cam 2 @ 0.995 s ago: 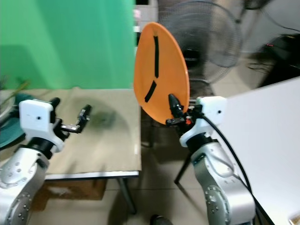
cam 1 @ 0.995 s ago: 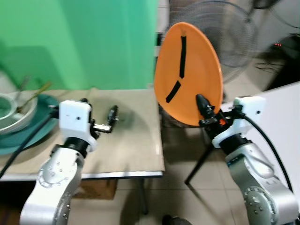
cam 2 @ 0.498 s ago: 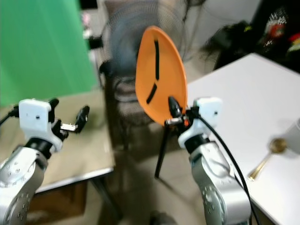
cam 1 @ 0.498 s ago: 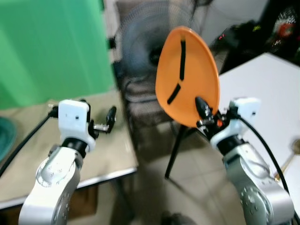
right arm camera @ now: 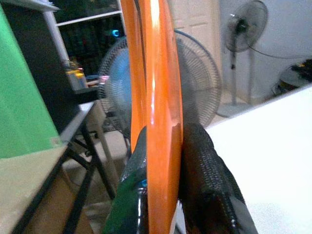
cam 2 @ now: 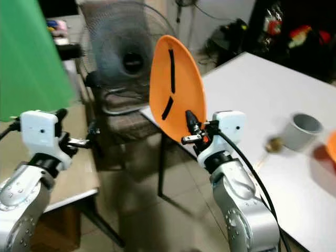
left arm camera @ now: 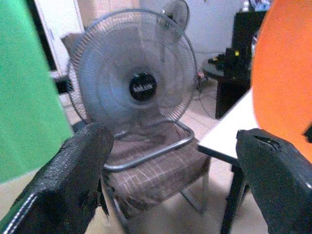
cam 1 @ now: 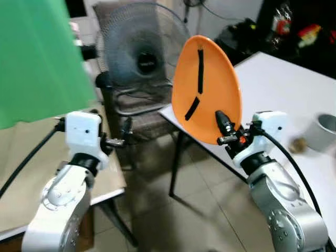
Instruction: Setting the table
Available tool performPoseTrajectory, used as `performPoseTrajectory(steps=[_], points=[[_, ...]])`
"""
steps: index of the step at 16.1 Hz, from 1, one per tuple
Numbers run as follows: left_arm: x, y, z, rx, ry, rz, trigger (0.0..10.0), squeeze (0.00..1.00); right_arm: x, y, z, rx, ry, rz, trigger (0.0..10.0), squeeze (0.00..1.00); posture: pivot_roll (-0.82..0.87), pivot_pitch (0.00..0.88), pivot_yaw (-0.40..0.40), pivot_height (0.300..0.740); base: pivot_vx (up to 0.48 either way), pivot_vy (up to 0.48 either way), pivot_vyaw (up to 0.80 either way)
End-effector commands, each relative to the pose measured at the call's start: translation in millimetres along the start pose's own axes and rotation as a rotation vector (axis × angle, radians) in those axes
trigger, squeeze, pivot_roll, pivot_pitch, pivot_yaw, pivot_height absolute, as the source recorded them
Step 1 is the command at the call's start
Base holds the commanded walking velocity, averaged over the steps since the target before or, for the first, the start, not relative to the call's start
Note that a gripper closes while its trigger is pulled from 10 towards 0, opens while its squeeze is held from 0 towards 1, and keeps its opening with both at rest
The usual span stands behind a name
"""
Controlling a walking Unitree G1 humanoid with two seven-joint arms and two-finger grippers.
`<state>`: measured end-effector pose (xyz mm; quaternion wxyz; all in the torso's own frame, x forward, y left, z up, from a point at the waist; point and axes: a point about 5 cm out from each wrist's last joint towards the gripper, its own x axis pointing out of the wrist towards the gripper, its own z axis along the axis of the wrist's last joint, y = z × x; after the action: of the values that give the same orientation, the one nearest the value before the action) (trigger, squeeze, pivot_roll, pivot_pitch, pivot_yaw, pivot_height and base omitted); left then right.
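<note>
Plate (cam 1: 206,86), orange with 2 black tape strips, stands on edge in the air at centre scene, gripped at its lower rim. Going left to right: green screen (cam 1: 37,58) at far left, tan table (cam 1: 31,163) below it, and the left gripper (left arm camera: 170,180) raised over that table's right edge, its 2 black fingers spread wide and empty. Beyond it, a fan (cam 1: 139,58) in front of a chair's backrest. Right gripper (right arm camera: 168,161) holds the plate, 1 finger on each face, clamped on the rim. To the right, the white table (cam 1: 283,89) carries a grey cup (cam 1: 323,131) and a small brownish object (cam 1: 298,143), too blurred to identify. Judgement: the carry is under way, the plate not yet placed. Risks: the grip is on the rim only, so the upright plate could pivot or slip with walking sway; it could also strike the white table's near corner or the cup when lowered.
</note>
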<state>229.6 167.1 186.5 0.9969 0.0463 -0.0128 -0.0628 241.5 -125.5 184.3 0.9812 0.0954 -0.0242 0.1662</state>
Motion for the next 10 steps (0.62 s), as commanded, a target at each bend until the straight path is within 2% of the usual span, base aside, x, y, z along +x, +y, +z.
performPoseTrajectory(steps=[1, 4, 5, 8, 10], points=[[2.4, -5.2, 3.6, 0.001, -0.016, -0.021, 10.0, 0.00, -2.5, -2.4, 8.7, -0.015, -0.038, -0.015, 10.0, 0.00, -0.07, 0.000, 0.010, 0.740, 0.000, 0.000, -0.80], [2.9, -6.3, 3.0, -0.004, -0.017, -0.027, 10.0, 0.00, -5.4, -2.8, 6.8, -0.011, -0.026, -0.036, 10.0, 0.00, -0.08, 0.000, 0.009, 0.740, 0.000, 0.373, -0.80], [3.5, -6.2, 3.0, 0.004, -0.015, -0.024, 10.0, 0.00, -5.9, -2.8, 6.4, -0.010, -0.025, -0.041, 10.0, 0.00, -0.08, 0.000, 0.009, 0.740, 0.000, 0.000, -0.80], [5.7, -8.4, 2.0, 0.033, -0.010, -0.038, 10.0, 0.00, -6.6, -3.1, 6.1, -0.011, -0.021, -0.052, 10.0, 0.00, -0.08, 0.000, 0.011, 0.740, 0.000, -0.410, -0.80], [6.0, -8.4, 1.1, 0.000, -0.004, -0.036, 10.0, 0.00, -6.9, -3.5, 5.9, -0.011, -0.019, -0.058, 10.0, 0.00, -0.08, 0.000, 0.010, 0.740, 0.000, 0.000, -0.80]])
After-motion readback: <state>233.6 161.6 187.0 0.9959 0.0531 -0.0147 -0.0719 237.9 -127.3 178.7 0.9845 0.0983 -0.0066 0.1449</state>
